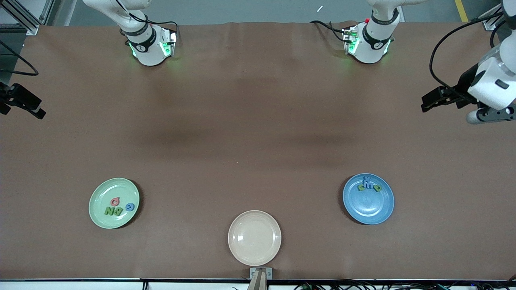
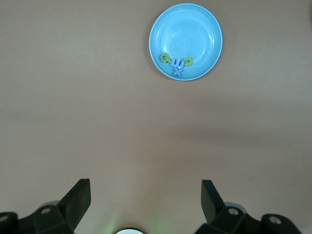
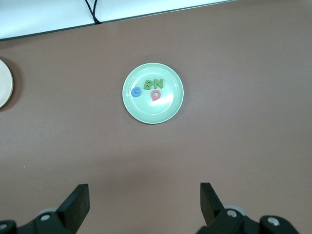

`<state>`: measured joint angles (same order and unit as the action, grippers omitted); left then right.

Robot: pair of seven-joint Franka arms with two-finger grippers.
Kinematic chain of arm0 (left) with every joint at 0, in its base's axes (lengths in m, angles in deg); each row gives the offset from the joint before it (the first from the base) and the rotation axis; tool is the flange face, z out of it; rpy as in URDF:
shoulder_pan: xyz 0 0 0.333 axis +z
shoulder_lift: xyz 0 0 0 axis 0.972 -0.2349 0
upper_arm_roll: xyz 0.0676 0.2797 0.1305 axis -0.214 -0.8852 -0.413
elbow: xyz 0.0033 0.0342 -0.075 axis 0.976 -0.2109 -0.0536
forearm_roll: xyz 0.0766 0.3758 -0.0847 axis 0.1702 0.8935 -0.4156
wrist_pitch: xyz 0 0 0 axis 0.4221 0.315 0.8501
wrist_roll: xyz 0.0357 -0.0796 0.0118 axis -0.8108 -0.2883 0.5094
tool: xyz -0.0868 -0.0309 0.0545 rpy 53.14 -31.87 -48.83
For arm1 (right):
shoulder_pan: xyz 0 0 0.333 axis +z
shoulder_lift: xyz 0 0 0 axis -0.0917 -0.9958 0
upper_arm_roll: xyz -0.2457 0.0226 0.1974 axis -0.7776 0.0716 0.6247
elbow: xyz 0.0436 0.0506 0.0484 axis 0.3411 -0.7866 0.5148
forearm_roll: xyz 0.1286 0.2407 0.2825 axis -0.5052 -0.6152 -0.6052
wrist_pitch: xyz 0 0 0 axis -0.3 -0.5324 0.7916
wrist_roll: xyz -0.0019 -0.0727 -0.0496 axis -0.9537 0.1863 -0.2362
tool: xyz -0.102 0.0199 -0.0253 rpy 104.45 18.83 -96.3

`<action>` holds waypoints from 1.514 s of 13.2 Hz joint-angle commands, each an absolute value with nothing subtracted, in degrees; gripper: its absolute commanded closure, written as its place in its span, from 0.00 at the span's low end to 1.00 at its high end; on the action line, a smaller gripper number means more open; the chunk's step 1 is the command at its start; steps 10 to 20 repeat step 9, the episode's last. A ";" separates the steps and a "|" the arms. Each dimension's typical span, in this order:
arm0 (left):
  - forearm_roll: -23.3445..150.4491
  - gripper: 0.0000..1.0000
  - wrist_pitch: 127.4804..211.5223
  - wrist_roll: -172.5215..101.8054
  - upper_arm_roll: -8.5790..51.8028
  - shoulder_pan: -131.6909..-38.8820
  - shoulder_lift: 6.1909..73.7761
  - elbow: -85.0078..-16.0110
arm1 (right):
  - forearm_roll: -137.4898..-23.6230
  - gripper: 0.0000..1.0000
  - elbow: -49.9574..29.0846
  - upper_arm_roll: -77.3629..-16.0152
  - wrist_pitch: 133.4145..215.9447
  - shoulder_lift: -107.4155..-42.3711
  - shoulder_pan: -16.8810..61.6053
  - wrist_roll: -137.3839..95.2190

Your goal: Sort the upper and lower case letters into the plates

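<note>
Pale mint-green round plate (image 1: 114, 203) with letters toward right arm's end; medium blue round plate (image 1: 368, 198) with letters toward left arm's end, well apart. Cream-beige plate (image 1: 254, 237) between, nearest camera edge. Left gripper (image 2: 146, 202) and right gripper (image 3: 145, 202) are spread wide, holding nothing, over bare brown table (image 1: 258, 121).

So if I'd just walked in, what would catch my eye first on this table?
Probably the three round plates on the brown table. The pale mint green plate toward the right arm's end holds four colourful letters, and the medium blue plate toward the left arm's end holds a small cluster of green and blue letters. The cream-beige plate between them, nearest the front camera, is empty. Both arms are off at the sides, left claw and right claw open.
</note>
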<state>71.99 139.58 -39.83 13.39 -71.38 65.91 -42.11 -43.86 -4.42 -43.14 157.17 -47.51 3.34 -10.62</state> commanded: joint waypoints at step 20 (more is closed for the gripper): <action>72.98 0.00 140.93 -35.23 12.43 -72.72 70.70 -44.14 | -45.20 0.00 -5.11 -42.56 156.62 -46.60 2.28 -11.39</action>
